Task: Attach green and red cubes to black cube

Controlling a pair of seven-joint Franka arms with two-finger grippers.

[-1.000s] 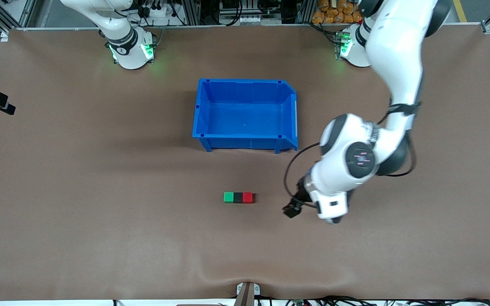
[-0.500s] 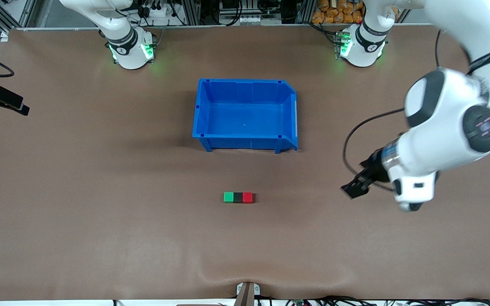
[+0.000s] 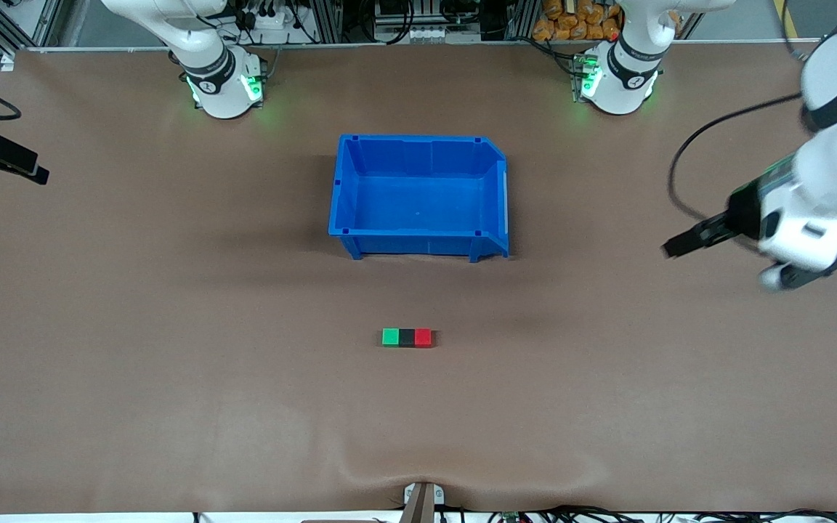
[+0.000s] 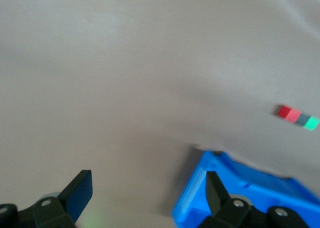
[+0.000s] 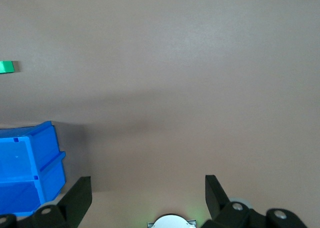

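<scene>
- The left gripper [image 3: 673, 249] is up in the air at the left arm's end of the table, its fingers [image 4: 77, 193] spread apart.
- The right gripper [image 5: 145, 193] waits, fingers apart too.

Left gripper [image 3: 680, 247] swung away from cubes, now over table's left-arm end

Green cube [image 3: 390, 337], black cube [image 3: 406, 337], red cube [image 3: 423, 337], touching in a row

Brown matte counter [image 3: 171, 378] evenly lit from above, slightly rippled at its nearest edge, aluminium framing [image 3: 418, 22] and cabling seen along the top edge
</scene>
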